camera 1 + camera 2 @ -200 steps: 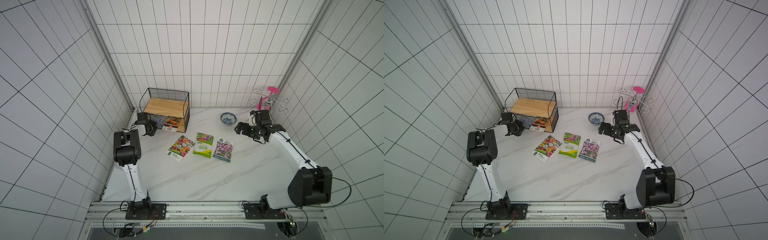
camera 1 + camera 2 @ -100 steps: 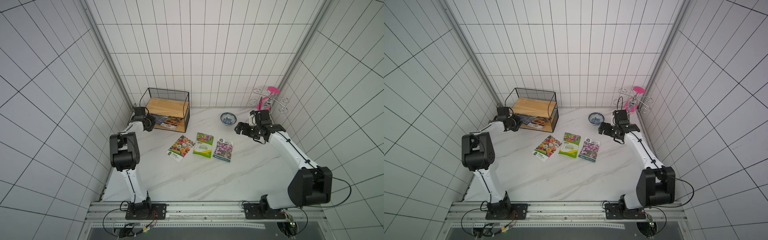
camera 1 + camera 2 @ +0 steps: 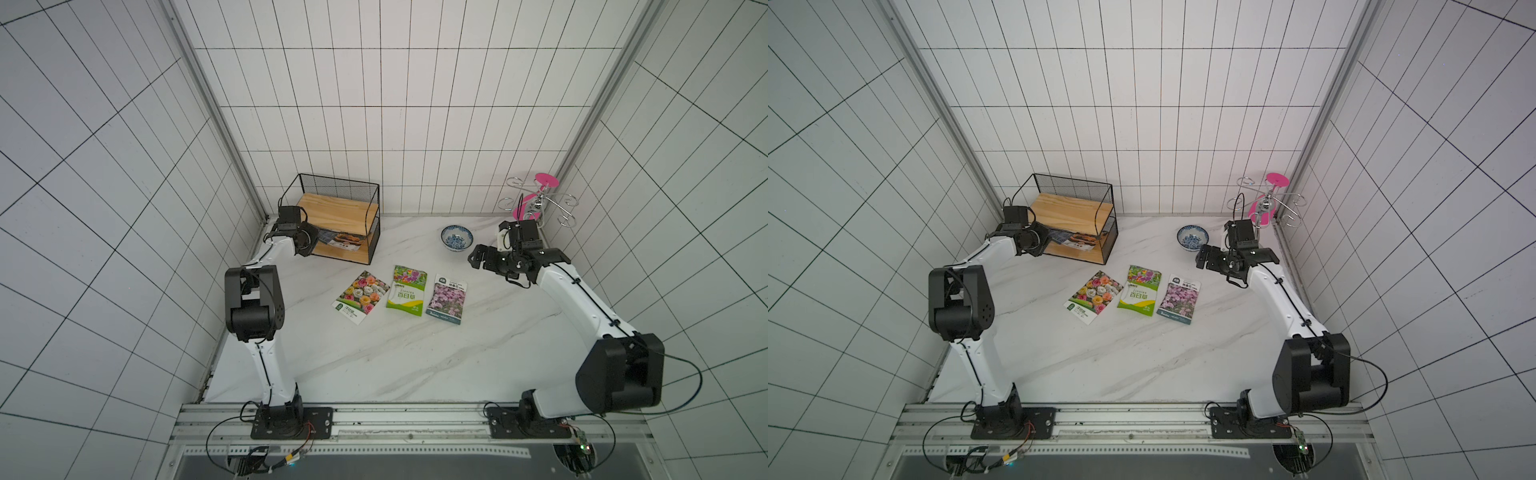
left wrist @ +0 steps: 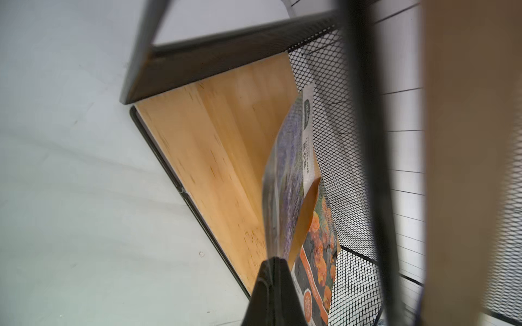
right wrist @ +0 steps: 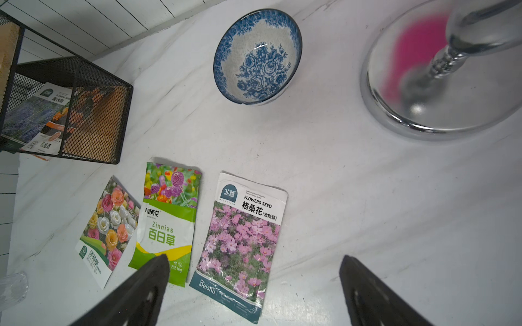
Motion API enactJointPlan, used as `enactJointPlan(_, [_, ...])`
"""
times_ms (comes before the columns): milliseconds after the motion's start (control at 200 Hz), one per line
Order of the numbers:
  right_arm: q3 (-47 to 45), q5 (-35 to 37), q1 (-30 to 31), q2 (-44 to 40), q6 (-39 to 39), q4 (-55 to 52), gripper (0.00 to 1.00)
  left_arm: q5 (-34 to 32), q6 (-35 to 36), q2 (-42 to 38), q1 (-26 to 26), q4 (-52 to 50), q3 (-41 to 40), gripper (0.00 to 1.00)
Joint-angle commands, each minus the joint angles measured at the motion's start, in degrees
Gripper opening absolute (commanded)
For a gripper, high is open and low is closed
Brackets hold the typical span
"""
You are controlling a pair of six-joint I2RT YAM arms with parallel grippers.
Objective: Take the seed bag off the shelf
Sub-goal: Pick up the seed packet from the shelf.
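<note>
Lavender seed bag [image 4: 285, 183] is pinched tight by the left claw [image 4: 273, 261] at the lower tier of the shelf [image 3: 332, 205]; right claw [image 5: 254, 257] is seen spread wide.

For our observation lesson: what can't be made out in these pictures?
- Left wrist view: purple-flowered seed bag, pinched in the left tool, is edge-on, print blurred; it half covers the orange-flowered seed bag.
- Both top views: the upper wooden board of the black wire shelf hides part of both bags.
- Right wrist view: chrome stand with pink base, blurred, cut by the edge.
</note>
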Motion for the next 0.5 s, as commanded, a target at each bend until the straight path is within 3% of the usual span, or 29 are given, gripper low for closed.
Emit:
enactJointPlan(0, [-1.0, 0.0, 0.5, -1.8, 0.2, 0.3, 0.99, -4.1, 2.3, -5.0, 0.4, -4.1, -0.9, 0.00])
enactJointPlan(220, [-1.0, 0.1, 0.5, -1.8, 0.5, 0.8, 0.99, -8.2, 4.4, -10.2, 1.6, -10.2, -4.4, 0.00])
enactJointPlan(495, [-1.3, 0.4, 0.5, -2.5, 0.5, 0.8, 0.99, -5.0, 6.1, -15.5, 2.4, -11.0, -9.6, 0.00])
